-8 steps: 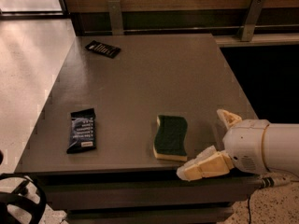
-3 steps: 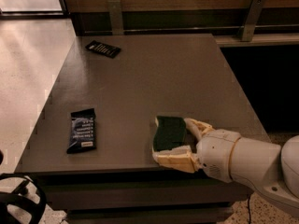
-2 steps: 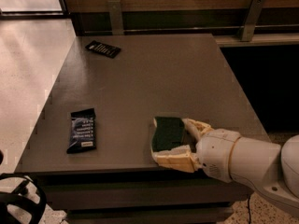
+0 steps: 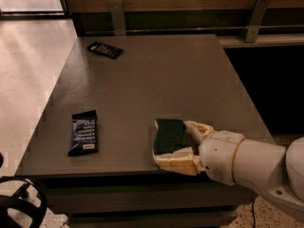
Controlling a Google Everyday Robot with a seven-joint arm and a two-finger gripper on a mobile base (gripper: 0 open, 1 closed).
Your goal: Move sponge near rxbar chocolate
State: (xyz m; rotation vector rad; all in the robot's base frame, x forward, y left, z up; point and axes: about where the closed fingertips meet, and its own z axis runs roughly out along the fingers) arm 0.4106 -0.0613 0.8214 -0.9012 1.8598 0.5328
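The gripper (image 4: pixel 171 141) is sitting at the near right edge of the bench (image 4: pixel 190 70), jaws looking clamped on the sponge (image 4: pixel 167 133), one at each end. The chocolate bar (image 4: pixel 105 49) is lying well away at the far left corner, so the carry is going diagonally up-left

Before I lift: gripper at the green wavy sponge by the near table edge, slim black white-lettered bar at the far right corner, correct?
No: camera view shows the slim black bar at the far left corner; gripper at the green sponge, yes.
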